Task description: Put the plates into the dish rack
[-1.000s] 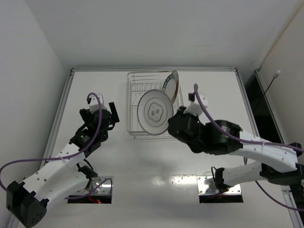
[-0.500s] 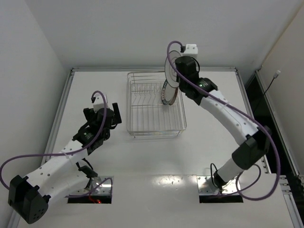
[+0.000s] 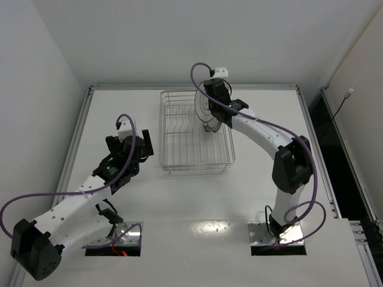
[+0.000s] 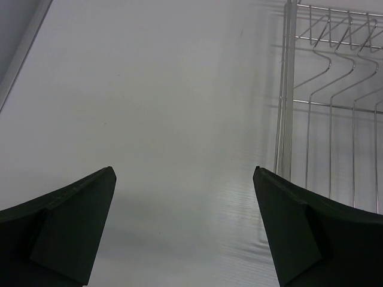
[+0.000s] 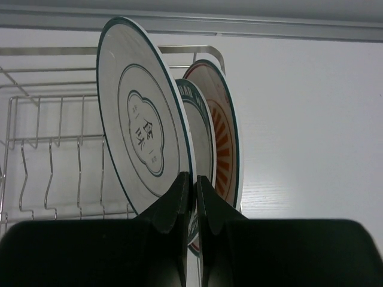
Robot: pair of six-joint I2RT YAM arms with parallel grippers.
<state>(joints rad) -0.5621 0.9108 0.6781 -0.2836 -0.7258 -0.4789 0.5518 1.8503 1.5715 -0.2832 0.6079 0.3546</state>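
— How many plates?
— Three, standing on edge at the far right of the one rack (image 3: 185, 140): the ringed plate (image 5: 140, 125) nearest, then the teal-rimmed plate (image 5: 200, 128), then the orange plate (image 5: 224, 137).
— And the claws?
— Two. The right claw (image 5: 191, 182) is pinched almost closed on the ringed plate's rim. The left claw (image 4: 184, 171) gapes wide, holding nothing, over the table (image 4: 149, 89) beside the rack.

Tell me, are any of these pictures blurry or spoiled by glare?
Top external: evenly lit, with one glare patch on the table. Left wrist: the dark fingers look soft and shadowy. Right wrist: the held plate is sharp.
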